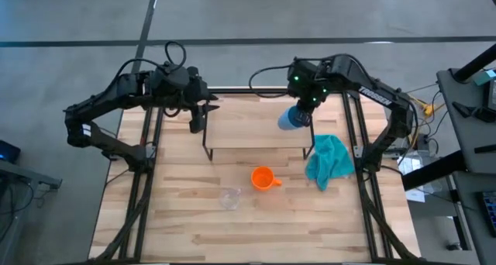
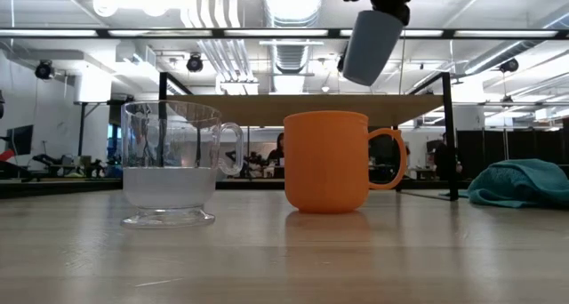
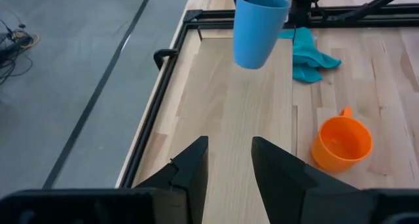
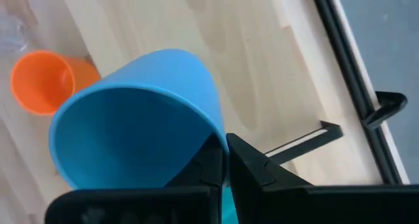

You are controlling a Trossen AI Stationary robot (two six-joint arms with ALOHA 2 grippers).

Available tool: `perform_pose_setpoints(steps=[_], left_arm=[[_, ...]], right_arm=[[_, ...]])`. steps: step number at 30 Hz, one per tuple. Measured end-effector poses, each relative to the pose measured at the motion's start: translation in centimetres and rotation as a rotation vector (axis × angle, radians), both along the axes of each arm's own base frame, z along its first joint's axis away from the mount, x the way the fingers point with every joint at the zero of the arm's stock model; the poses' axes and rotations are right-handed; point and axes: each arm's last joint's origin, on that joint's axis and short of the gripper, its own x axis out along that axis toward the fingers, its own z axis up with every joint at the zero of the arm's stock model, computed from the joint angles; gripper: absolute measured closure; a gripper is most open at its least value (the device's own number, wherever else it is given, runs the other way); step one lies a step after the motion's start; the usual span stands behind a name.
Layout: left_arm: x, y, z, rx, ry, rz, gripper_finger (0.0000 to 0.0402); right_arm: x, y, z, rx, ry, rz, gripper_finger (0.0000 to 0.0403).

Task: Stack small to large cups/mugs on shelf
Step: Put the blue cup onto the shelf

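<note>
My right gripper (image 1: 304, 110) holds the light blue cup (image 1: 290, 119) in the air above the right end of the shelf (image 1: 256, 125), a light-wood board on black wire legs. The cup also shows high in the low view (image 2: 371, 46) and the left wrist view (image 3: 258, 29). The orange mug (image 1: 263, 177) stands upright on the table in front of the shelf, its handle toward the right. The clear glass (image 1: 229, 197) stands to its near left. My left gripper (image 3: 229, 162) is open over the shelf's left end, touching nothing. My right gripper pinches the blue cup's rim (image 4: 213, 135), one finger inside the cup and one outside. The fingers come from above. The cup is lifted clear of the shelf and hangs tilted below them, mouth up, its base (image 2: 360, 73) toward the table's left.
A crumpled teal cloth (image 1: 329, 160) lies on the table right of the shelf's right legs. The table's black frame rails (image 1: 147, 180) run along both sides. Bare wood lies in front of the mug and glass.
</note>
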Motion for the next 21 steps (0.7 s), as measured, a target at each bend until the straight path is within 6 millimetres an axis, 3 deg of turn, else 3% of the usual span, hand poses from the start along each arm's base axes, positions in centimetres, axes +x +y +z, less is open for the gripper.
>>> perform_pose_setpoints(steps=[7, 17, 21], left_arm=[[0.0, 0.0, 0.0, -0.001, 0.0, 0.001, 0.0297], [0.2, 0.0, -0.1, -0.001, 0.002, 0.001, 0.0297], [0.2, 0.0, -0.1, -0.001, 0.002, 0.001, 0.0297]], right_arm=[[-0.5, -0.2, -0.7, 0.005, 0.032, 0.029, 0.0394], [-2.6, -0.3, 1.2, -0.032, -0.037, 0.029, 0.0394], [-2.5, -0.1, 0.8, 0.007, -0.038, 0.067, 0.0394]])
